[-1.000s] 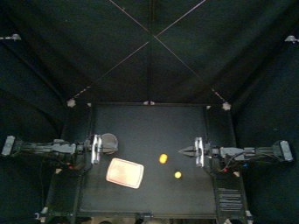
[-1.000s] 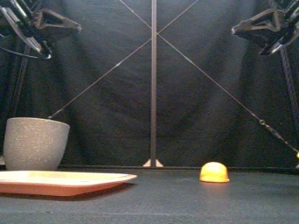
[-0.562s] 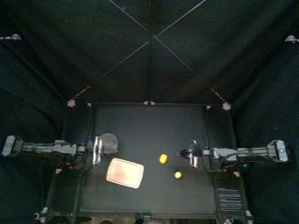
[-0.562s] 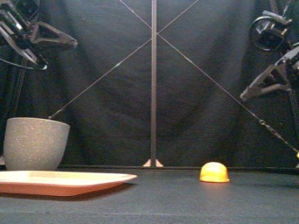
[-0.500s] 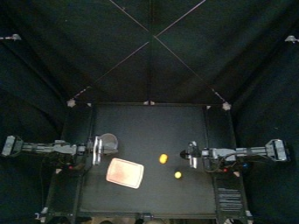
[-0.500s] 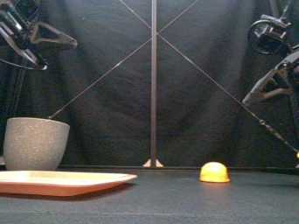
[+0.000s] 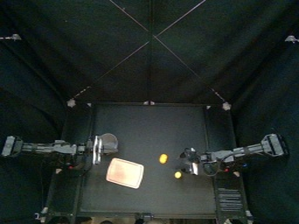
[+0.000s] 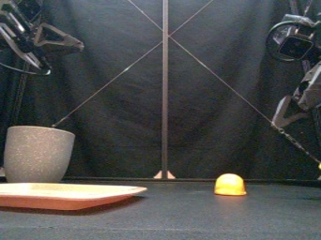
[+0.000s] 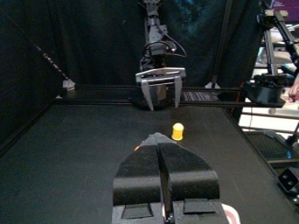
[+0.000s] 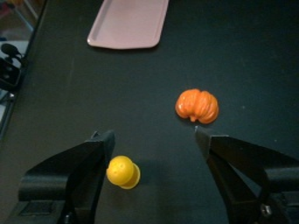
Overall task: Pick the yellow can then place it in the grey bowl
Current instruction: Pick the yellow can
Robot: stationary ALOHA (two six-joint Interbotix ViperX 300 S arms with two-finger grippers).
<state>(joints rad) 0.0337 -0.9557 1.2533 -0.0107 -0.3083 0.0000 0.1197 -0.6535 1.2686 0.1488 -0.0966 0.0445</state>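
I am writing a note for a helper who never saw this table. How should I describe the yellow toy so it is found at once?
On the black table, look between the flat pink tray and the open right gripper. Two small toys lie there: take the smooth yellow toy nearer the front edge, not the ribbed orange toy farther back.

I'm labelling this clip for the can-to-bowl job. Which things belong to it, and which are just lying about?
Job: yellow can, grey bowl, right gripper.
Lying about: orange toy, pink tray.
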